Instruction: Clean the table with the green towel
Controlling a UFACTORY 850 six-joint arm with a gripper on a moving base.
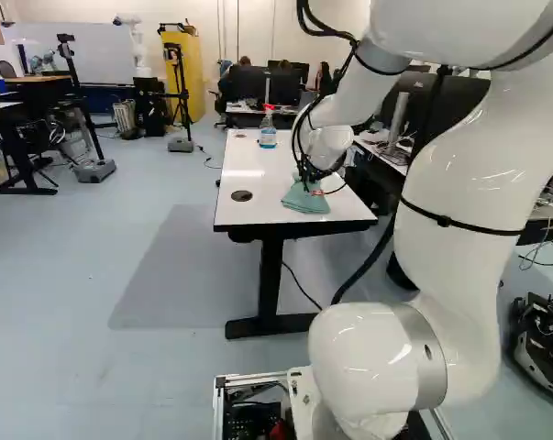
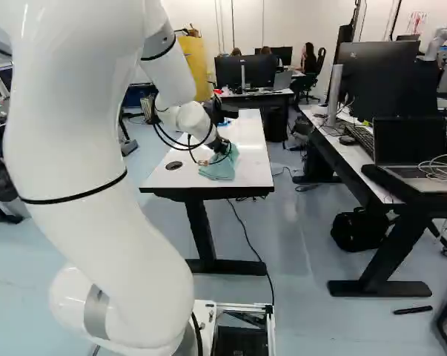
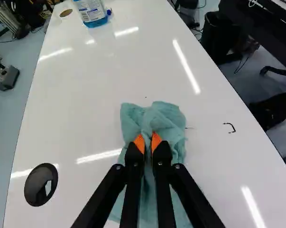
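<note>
Gripper (image 2: pixel 222 147): two fingers nearly together, a fold of the green towel (image 3: pixel 154 116) pinched between the orange pads (image 3: pixel 139 142). Towel bunched on the white tabletop (image 3: pixel 100 71), toward the end nearest the base. One part spreads ahead of the fingertips; the rest runs back beneath the fingers, partly covered by them and cut off at the edge of the wrist view. Underside of the cloth hidden. In both base views the wrist and its loose cables screen the grip; detail there too small to read.

Surface: glossy, with streaks of reflected light. Black round cap (image 3: pixel 41 184) to one side of the towel; on the other, a dark curved mark (image 3: pixel 230 127), thin and broken. Thin dark line just beside the cloth, nature unclear. Farther along, a spray bottle (image 1: pixel 268 130) with a red and white head, upright; its head is cut off in the wrist view. Near it, a second round fitting (image 3: pixel 66 13).

Room: grey-blue floor (image 1: pixel 166 284), black table leg (image 1: pixel 270 284). Right base view: side desk (image 2: pixel 356 157) with laptop (image 2: pixel 412 152) and monitors, black bag (image 2: pixel 359 228) below. Left base view: whiteboard (image 1: pixel 65 60), yellow panel (image 1: pixel 189 73), another robot (image 1: pixel 137 44) far off.
</note>
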